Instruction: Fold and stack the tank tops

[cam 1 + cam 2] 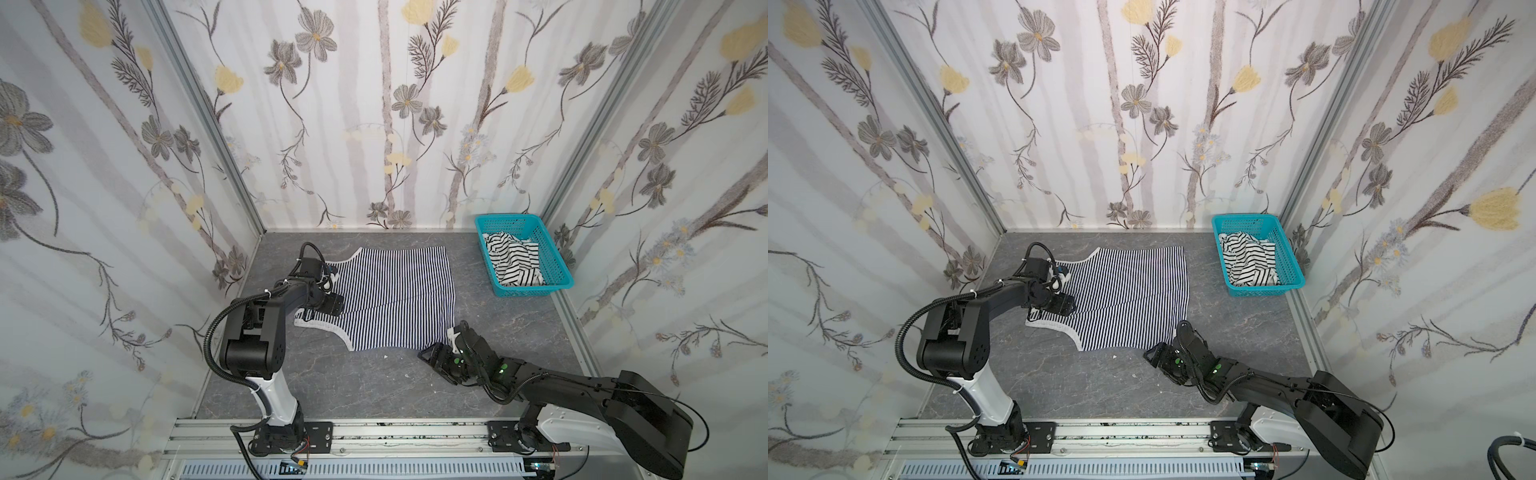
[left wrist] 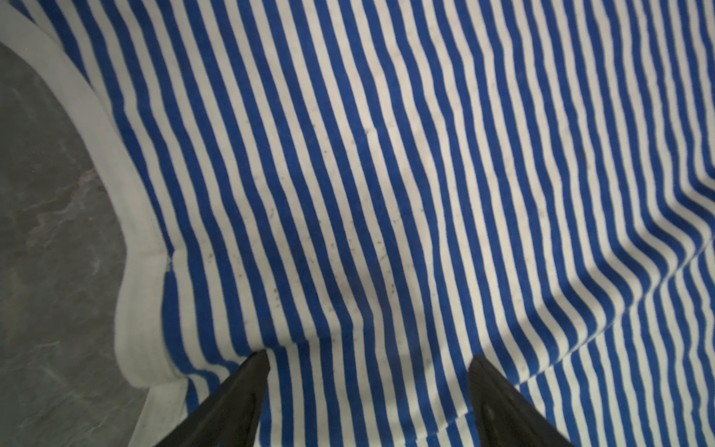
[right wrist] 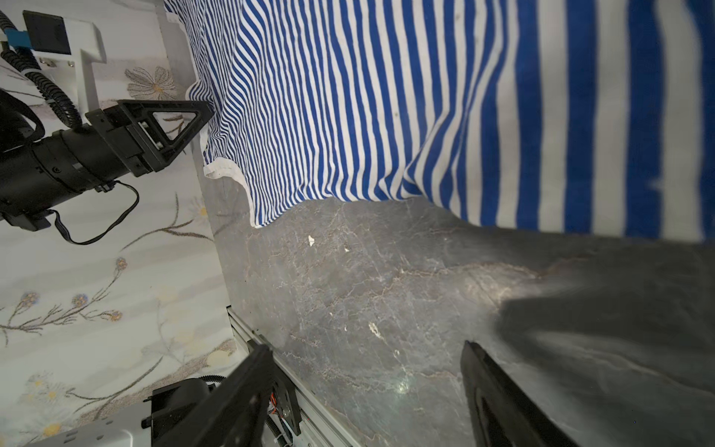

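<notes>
Left gripper (image 2: 367,356) spread wide, empty, tips over navy top (image 1: 395,291) beside armhole trim (image 2: 131,232), likely lining up pinch. Right gripper (image 3: 363,346) spread, empty, hem (image 3: 580,193) just ahead. Second top (image 1: 515,259) in basket (image 1: 536,291), far beyond.

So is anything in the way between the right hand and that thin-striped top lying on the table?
Nothing visible. The right hand, open, sits just off the thin-striped top's near corner, with only bare table between them.
</notes>
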Controlling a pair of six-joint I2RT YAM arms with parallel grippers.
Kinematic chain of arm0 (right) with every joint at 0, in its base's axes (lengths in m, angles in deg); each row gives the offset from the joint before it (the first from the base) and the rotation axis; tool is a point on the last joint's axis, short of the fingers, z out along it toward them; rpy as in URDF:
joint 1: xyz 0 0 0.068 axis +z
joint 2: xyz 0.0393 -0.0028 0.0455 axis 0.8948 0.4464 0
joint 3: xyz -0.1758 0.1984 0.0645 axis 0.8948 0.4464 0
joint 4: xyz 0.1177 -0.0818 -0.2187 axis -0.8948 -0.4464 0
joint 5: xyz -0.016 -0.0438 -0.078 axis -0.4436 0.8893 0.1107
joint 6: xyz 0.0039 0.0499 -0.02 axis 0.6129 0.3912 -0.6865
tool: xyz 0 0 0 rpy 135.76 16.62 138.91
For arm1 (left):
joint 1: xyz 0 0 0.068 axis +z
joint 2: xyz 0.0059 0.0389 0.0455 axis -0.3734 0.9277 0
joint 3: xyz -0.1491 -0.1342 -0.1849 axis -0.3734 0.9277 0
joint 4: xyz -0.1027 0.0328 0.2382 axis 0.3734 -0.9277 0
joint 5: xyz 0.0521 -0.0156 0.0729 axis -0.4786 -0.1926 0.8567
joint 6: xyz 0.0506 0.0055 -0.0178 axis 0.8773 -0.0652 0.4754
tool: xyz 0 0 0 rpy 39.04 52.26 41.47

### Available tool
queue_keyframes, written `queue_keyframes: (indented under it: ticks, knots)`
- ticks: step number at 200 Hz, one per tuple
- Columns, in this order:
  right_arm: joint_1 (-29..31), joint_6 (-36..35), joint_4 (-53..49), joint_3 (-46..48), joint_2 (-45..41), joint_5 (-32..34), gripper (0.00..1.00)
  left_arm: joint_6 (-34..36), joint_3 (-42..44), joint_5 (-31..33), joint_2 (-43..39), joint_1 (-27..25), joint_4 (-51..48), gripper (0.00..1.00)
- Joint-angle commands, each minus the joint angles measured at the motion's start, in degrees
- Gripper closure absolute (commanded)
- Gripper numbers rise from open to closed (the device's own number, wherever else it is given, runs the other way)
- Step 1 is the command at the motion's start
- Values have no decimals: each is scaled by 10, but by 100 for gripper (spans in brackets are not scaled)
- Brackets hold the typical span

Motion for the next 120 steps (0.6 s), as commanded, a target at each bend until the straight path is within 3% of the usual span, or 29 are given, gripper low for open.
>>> queue_keyframes:
  ticks: [1, 120]
  knots:
    - [1, 38, 104, 14, 16, 30, 23, -3, 0, -1, 4, 0, 12, 17]
    - [-1, 137, 322, 108, 78, 142, 27, -12, 22, -5, -10, 0, 25, 17]
